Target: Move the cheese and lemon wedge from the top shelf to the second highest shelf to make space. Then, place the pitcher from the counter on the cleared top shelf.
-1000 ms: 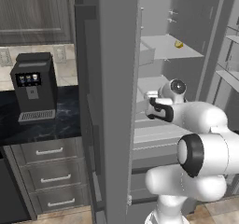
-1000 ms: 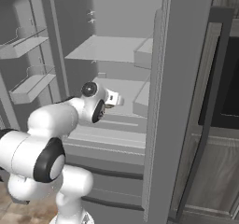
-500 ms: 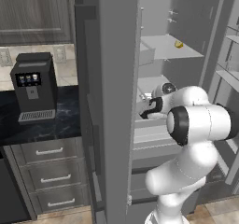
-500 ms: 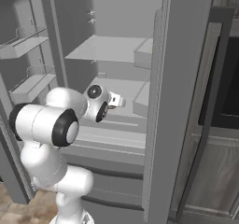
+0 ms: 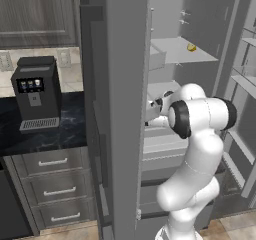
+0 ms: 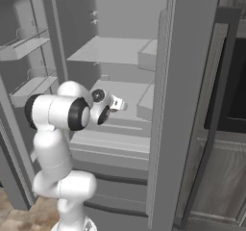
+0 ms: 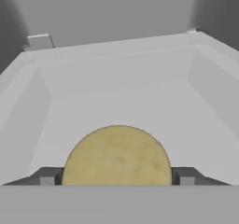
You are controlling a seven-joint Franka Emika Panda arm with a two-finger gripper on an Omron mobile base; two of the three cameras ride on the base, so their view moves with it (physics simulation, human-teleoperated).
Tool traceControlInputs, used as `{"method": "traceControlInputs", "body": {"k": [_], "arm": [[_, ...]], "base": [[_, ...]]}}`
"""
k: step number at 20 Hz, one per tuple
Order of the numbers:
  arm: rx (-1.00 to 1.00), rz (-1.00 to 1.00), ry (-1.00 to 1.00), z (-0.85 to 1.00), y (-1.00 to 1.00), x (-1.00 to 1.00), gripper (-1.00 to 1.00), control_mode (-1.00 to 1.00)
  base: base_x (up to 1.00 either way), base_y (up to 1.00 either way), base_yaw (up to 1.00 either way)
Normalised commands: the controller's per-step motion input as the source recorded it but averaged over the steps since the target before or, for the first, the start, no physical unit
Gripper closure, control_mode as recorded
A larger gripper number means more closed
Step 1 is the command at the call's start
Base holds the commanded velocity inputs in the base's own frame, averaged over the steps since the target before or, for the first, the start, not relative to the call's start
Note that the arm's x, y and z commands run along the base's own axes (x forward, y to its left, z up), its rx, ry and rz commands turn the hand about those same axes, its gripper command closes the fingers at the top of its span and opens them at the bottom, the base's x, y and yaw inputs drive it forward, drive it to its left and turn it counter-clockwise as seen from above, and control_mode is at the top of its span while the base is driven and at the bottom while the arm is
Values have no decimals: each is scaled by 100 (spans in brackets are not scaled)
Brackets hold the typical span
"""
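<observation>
1. The jaws (image 7: 116, 180) stand wide, one tip at 3 and one at 9 o'clock of the cheese (image 7: 116, 157). They appear clamped on its rim, though the contact itself is cut off at the bottom of the hand view.
2. The cheese sits at 6 o'clock in that view and shows a round flat face. It is a squat disc with no real long axis, and its short axis seems to run straight ahead toward 12 o'clock.
3. Over the last second the elbow has swung across and folded. The hand (image 6: 119, 105) has barely shifted and hangs over the second highest shelf (image 6: 126, 91), so the cheese looks ready to be set down.
4. The lemon wedge (image 5: 191, 47) still lies on the top shelf (image 5: 175, 53), at 1 o'clock from the hand, so that shelf is not yet cleared.
</observation>
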Motion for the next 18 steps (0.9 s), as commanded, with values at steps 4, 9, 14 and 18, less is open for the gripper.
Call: {"method": "traceControlInputs", "body": {"k": [4, 9, 14, 18], "arm": [[6, 2, 0, -11, -7, 43, 100, -100], [7, 2, 0, -12, -9, 47, 100, -100], [6, 0, 0, -17, -26, 43, -100, -100], [3, 0, 0, -16, -30, 32, -100, -100]], "base": [[0, 0, 0], [0, 0, 0], [0, 0, 0], [0, 0, 0]]}}
